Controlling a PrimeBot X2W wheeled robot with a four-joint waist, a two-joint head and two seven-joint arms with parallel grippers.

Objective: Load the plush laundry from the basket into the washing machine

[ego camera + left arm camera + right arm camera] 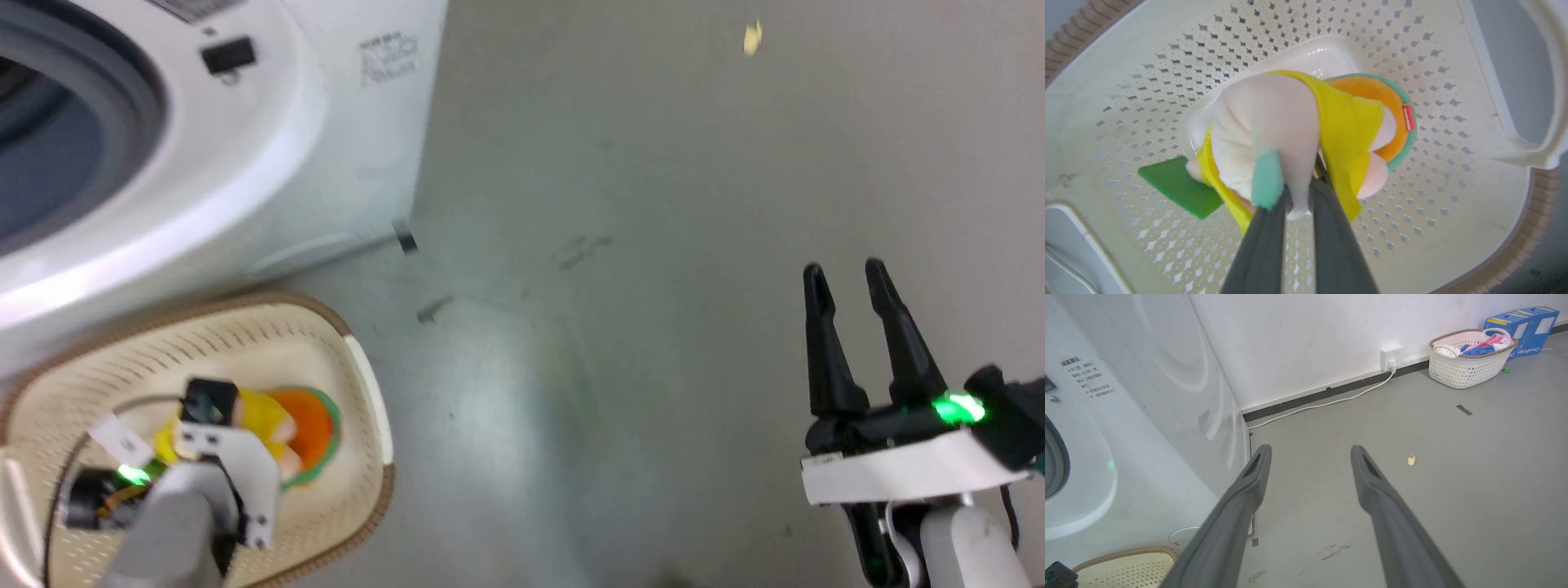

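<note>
The left hand (1299, 195) has its two fingers drawn almost together on a fold of the plush laundry (1274, 122). White and teal cloth is squeezed between the tips, so I judge it clamped on the doll. The toy bunches up right at the fingertips, its yellow jacket to one side of them and its orange, green-trimmed bottom just past that. It is inside the basket (1453, 171), whose perforated wall curves all round the hand. I cannot tell whether the doll touches the basket's floor. A flat green piece (1180, 188) lies close beside the fingers, partly under the doll.

The doll looks light, soft and squashy, with nothing on it that could break. A pinch on loose cloth will let the rest dangle and swing. A bite on a thick fold of the body would hold more surely.

Beyond the basket's far rim stands the washing machine (245, 147). Well away from all of this, the right hand (843, 271) hangs over bare floor (653, 245), fingers apart and holding nothing.
</note>
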